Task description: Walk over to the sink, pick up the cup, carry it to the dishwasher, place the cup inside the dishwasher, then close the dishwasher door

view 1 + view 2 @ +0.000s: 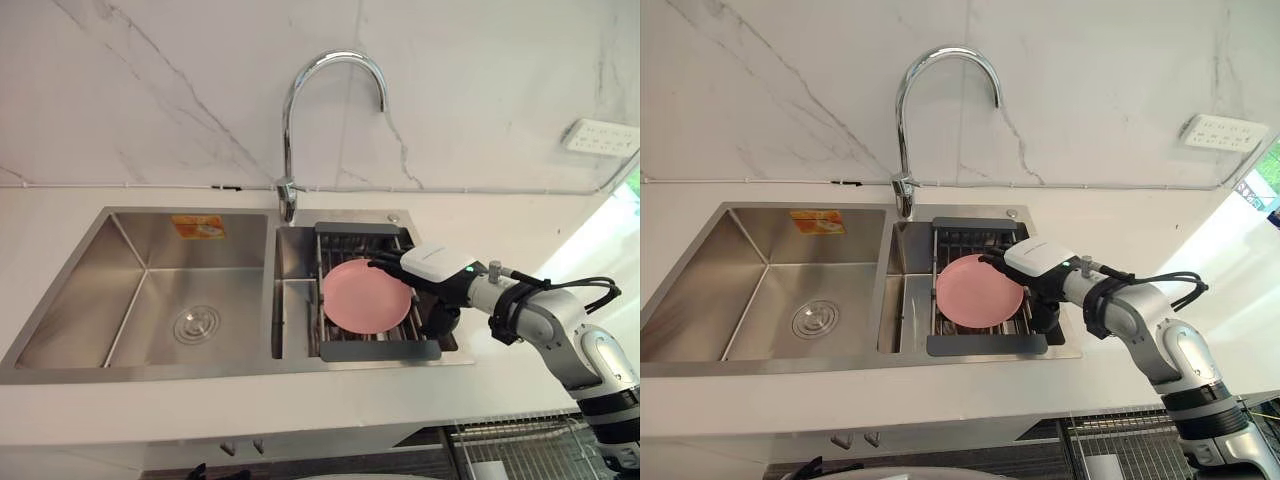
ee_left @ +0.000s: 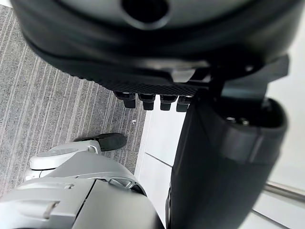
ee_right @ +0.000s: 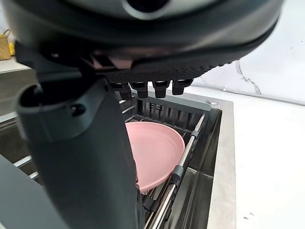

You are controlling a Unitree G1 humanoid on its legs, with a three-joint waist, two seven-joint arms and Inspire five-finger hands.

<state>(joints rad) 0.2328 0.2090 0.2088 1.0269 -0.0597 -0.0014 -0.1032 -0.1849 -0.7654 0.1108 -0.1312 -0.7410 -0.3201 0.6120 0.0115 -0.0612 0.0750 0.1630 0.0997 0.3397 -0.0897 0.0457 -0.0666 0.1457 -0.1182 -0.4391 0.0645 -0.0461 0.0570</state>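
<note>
Cup: I can pick out none. The one item within reach is a pink dish [image 1: 366,296], lying tilted on the dark rack [image 1: 380,350] that spans the small right basin of the sink [image 1: 60,352]. The rack keeps it off the basin floor, so its rim is free to be gripped.

Right hand [image 1: 432,266] hovers over the dish's right edge, reaching in across the counter [image 1: 300,400]. Its fingers [image 3: 145,88] are loosely extended above the dish and the thumb hangs beside the rim. Nothing is gripped, and a gap shows between hand and dish. Judgement: a pre-grasp pose, set to straddle the rim.

Left hand [image 2: 152,76] hangs low over grey carpet, relaxed and empty, likely kept free for the door.

Wire basket [image 1: 510,435] sits below the counter edge at right, probably the open dishwasher.
</note>
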